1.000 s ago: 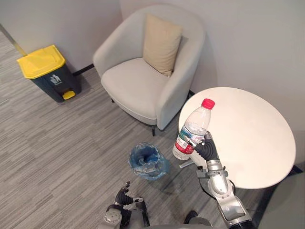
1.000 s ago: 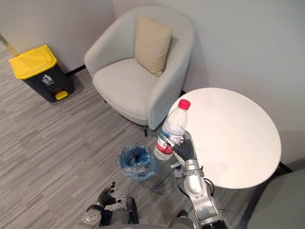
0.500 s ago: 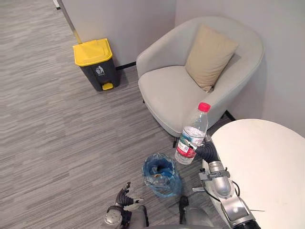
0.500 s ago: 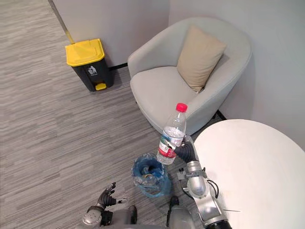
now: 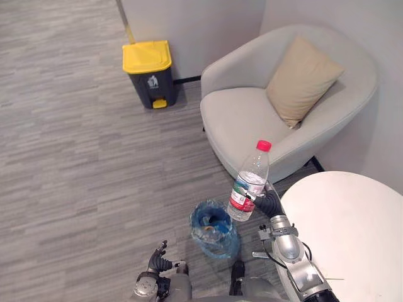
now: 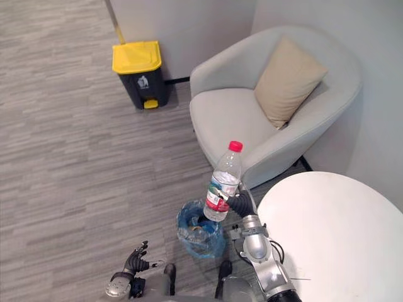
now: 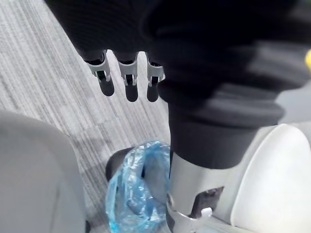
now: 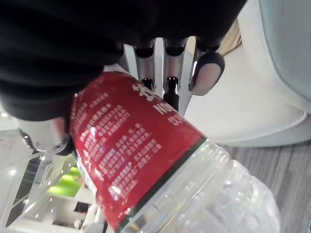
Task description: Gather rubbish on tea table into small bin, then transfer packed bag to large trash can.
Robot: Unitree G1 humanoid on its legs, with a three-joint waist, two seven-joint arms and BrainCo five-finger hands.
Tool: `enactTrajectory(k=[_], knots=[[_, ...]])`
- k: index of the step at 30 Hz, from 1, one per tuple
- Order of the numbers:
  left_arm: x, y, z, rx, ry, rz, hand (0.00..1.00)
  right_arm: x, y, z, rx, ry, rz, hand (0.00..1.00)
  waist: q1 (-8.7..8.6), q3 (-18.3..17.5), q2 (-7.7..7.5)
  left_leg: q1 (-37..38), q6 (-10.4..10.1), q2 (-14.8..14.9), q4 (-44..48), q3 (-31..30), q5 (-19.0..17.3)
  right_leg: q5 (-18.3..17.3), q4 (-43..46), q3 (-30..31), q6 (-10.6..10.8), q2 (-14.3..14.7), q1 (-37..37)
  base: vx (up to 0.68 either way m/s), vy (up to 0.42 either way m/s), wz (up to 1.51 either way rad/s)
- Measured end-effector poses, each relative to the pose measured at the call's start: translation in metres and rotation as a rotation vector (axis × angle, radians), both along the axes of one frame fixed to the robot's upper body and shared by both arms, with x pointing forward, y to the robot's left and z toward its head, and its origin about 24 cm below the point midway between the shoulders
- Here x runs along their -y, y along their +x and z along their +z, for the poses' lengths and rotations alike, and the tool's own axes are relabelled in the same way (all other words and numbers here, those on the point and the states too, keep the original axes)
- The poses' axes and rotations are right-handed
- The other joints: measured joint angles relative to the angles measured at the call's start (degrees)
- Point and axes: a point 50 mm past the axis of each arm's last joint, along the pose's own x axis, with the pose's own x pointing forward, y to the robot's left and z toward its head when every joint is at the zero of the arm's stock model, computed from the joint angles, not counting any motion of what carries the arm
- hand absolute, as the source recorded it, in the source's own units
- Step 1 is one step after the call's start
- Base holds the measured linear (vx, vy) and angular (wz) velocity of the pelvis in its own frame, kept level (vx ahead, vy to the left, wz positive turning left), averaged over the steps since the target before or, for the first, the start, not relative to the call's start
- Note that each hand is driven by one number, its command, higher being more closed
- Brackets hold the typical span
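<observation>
My right hand [image 5: 267, 203] is shut on a clear plastic bottle [image 5: 248, 183] with a red cap and red label, held upright just above and to the right of the small bin [image 5: 214, 227], which is lined with a blue bag. In the right wrist view the fingers [image 8: 170, 87] curl round the bottle's label [image 8: 131, 145]. The white round tea table [image 5: 352, 233] lies to the right. My left hand [image 5: 158, 259] hangs low near the floor with straight fingers [image 7: 129, 80], holding nothing. The large bin [image 5: 150, 73], dark with a yellow lid, stands by the far wall.
A light grey armchair [image 5: 277, 119] with a beige cushion [image 5: 303, 80] stands behind the small bin and the table. Grey striped carpet spreads out to the left, up to the large bin.
The camera has turned, shifting the whole scene right. The bottle in my right hand has come closer over the small bin. My left hand stays low.
</observation>
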Motion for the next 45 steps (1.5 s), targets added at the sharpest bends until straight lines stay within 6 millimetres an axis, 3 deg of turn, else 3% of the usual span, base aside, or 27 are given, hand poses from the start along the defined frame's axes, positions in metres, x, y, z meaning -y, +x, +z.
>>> enactTrajectory(k=[4,7,8,10,13,15,17,19,22,32,40,41,45], knots=[[-0.006,0.027,0.012,0.074,0.02,0.027,0.0,-0.017,0.024,0.02,0.073,-0.016,0.077,1.0,0.41,5.08,0.06,-7.89,0.57,-1.13,4.86,-0.04,-0.41,-2.04,7.6,-0.48,0.37,-2.3,-8.39,-0.23,0.012,0.21],[-0.006,0.049,0.024,0.146,0.0,0.082,0.0,-0.027,0.036,0.037,0.136,-0.027,0.12,1.0,1.13,7.66,0.33,-15.13,0.9,0.11,8.98,3.57,-0.25,-2.75,12.88,-1.31,0.1,-4.14,-15.57,-0.24,0.031,0.34],[-0.001,0.082,0.049,0.281,-0.033,0.138,0.0,-0.043,0.053,0.073,0.271,-0.032,0.16,1.0,1.72,10.02,0.27,-26.32,1.05,0.8,15.23,5.29,-0.2,-3.68,19.14,-1.12,0.2,-5.74,-26.15,-0.23,0.076,0.18],[0.005,0.096,0.06,0.333,-0.06,0.15,0.0,-0.048,0.061,0.091,0.336,-0.029,0.154,1.0,1.85,11.68,0.28,-30.62,1.39,1.58,17.63,6.07,-0.15,-3.77,21.27,-0.67,0.14,-6.45,-30.34,-0.15,0.056,0.06],[0.006,0.108,0.072,0.397,-0.081,0.173,0.0,-0.049,0.068,0.104,0.378,-0.031,0.145,1.0,2.49,13.86,-0.14,-32.79,2.07,1.62,19.64,6.89,-0.61,-4.5,23.91,0.22,-0.13,-7.05,-33.01,-0.02,0.019,-0.05],[0.011,0.121,0.088,0.473,-0.097,0.18,0.0,-0.05,0.077,0.125,0.461,-0.061,0.127,1.0,2.48,13.79,-0.02,-39.6,2.59,1.85,23.98,6.64,-0.69,-4.93,27.71,0.55,-0.61,-7.12,-39.63,-0.06,-0.003,-0.02],[0.01,0.148,0.116,0.58,-0.107,0.18,0.0,-0.046,0.1,0.153,0.53,-0.126,0.069,1.0,2.68,15.01,-0.02,-48.53,2.75,1.64,27.88,5.45,-0.9,-6.01,31.76,0.42,-0.54,-7.58,-48.02,-0.09,-0.016,0.14],[0.012,0.163,0.138,0.67,-0.116,0.164,0.0,-0.032,0.118,0.16,0.5,-0.193,-0.005,1.0,3.0,16.77,0.01,-52.93,2.64,1.28,30.26,4.17,-0.83,-6.5,34.83,-0.21,-1.01,-8.44,-51.71,-0.03,-0.028,0.22],[0.014,0.168,0.15,0.722,-0.134,0.164,0.0,-0.015,0.127,0.155,0.46,-0.239,-0.088,1.0,3.14,16.83,0.02,-56.3,2.48,0.31,31.72,3.67,-0.66,-7.37,37.69,-0.04,-1.12,-9.53,-55.31,-0.01,-0.025,0.25],[0.011,0.178,0.178,0.85,-0.171,0.185,0.0,0.02,0.152,0.173,0.429,-0.314,-0.281,1.0,3.52,16.83,0.01,-63.75,1.91,0.48,30.08,3.9,1.67,-7.9,38.67,-0.39,-0.56,-10.52,-63.34,-0.01,0.001,0.1],[0.008,0.18,0.184,0.874,-0.171,0.183,0.0,0.041,0.156,0.183,0.436,-0.305,-0.376,1.0,3.18,16.82,0.02,-65.14,1.81,0.46,30.22,3.75,1.73,-8.85,39.83,-0.55,-0.81,-10.77,-64.95,-0.01,0.009,0.03],[0.009,0.18,0.184,0.874,-0.171,0.183,0.0,0.042,0.156,0.183,0.437,-0.304,-0.379,0.0,3.15,16.81,0.02,-65.15,1.81,0.38,30.22,3.75,1.73,-9.12,40.17,-0.57,-0.64,-10.97,-65.08,-0.03,0.016,0.07],[0.008,0.18,0.184,0.873,-0.171,0.184,0.0,0.041,0.156,0.184,0.439,-0.303,-0.377,0.0,3.16,16.77,0.03,-65.17,1.8,0.46,30.2,3.64,1.73,-9.28,40.38,-0.75,-0.88,-10.96,-65.14,-0.01,0.003,0.01]])
